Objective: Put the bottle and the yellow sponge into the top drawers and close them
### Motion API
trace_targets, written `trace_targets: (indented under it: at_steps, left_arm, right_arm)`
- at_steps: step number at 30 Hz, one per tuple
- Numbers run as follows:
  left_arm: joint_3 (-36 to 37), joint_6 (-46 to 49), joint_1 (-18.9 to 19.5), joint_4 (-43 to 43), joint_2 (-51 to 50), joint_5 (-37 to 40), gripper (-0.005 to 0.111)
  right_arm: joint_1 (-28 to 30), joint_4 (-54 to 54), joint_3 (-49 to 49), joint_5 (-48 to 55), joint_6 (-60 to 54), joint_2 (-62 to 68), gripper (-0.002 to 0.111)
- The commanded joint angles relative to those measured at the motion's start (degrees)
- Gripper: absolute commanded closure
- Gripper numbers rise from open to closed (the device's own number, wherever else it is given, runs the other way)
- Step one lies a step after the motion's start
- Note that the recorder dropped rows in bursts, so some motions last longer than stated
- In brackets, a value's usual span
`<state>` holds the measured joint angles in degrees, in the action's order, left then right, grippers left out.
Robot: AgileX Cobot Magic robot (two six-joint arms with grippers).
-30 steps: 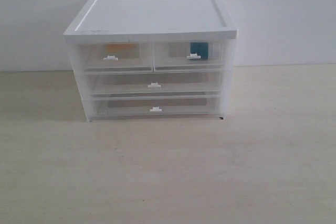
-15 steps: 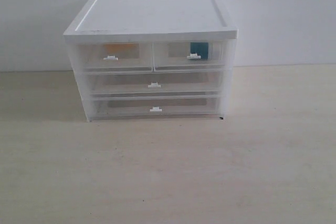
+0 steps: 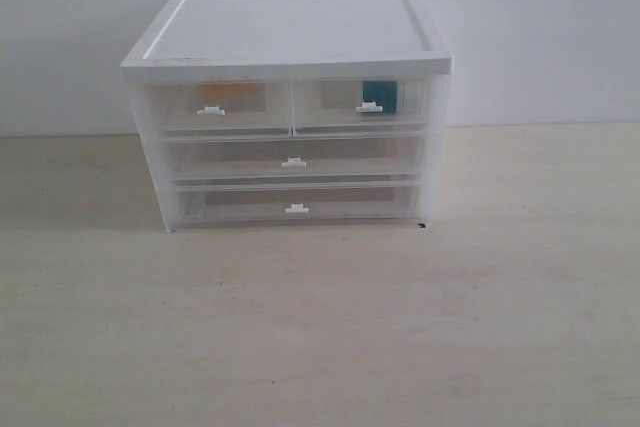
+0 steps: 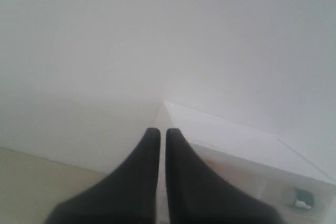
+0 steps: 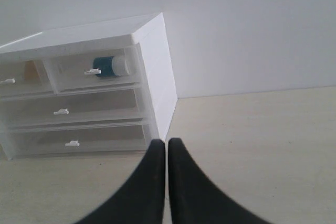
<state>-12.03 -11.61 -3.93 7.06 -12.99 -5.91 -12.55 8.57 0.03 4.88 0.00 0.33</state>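
Standing on the desk (image 3: 320,327) against a pale wall (image 3: 540,27), you have one white-topped cabinet (image 3: 290,37) with four translucent drawers, every front flush with the frame.

Entry 1: left top drawer (image 3: 190,119). It is pushed fully in, with a small white handle at the middle of the front. Contents: the yellow sponge (image 3: 228,91), which you see through the plastic as an orange-yellow patch just above and behind the handle.

Entry 2: right top drawer (image 3: 330,119). It is pushed fully in and sits just beside entry 1. Contents: the bottle (image 3: 379,95). Your right wrist view shows it lying on its side (image 5: 107,66), with the teal body behind the handle and the white cap turned toward the cabinet's outer side wall. Your left wrist view catches it only as a small teal spot (image 4: 303,198).

Entry 3: two full-width drawers, upper (image 3: 293,147) and lower (image 3: 296,195), stacked beneath the top pair. Both are shut.

Entry 4: left end effector (image 4: 163,132). Its dark fingers are pressed almost together, leaving a thin slit, and pinch nothing. It is held in the air well in front of the cabinet, apart from it.

Entry 5: right end effector (image 5: 167,142). Its fingers are likewise pressed together on nothing. It is poised over the bare desk, off the cabinet's right front corner and not touching it.
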Motion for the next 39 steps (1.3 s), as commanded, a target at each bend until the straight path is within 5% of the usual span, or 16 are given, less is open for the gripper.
trace_targets:
  at_steps: [1,8,20,39]
  left_arm:
    - [6.1,1.8,1.9,0.7,6.1,1.4,0.103]
    - [12.0,2.3,4.1,1.1,11.9,2.5,0.103]
    - [12.0,7.4,4.1,-6.0,13.0,22.7,0.103]
    - [12.0,7.4,4.1,-6.0,13.0,22.8,0.103]
  right_arm:
    - [-0.1,-0.1,0.0,-0.4,0.0,-0.3,0.108]
    - [-0.1,-0.1,0.0,-0.4,0.0,-0.3,0.108]
    - [-0.1,-0.1,0.0,-0.4,0.0,-0.3,0.108]
    - [-0.1,-0.1,0.0,-0.4,0.0,-0.3,0.108]
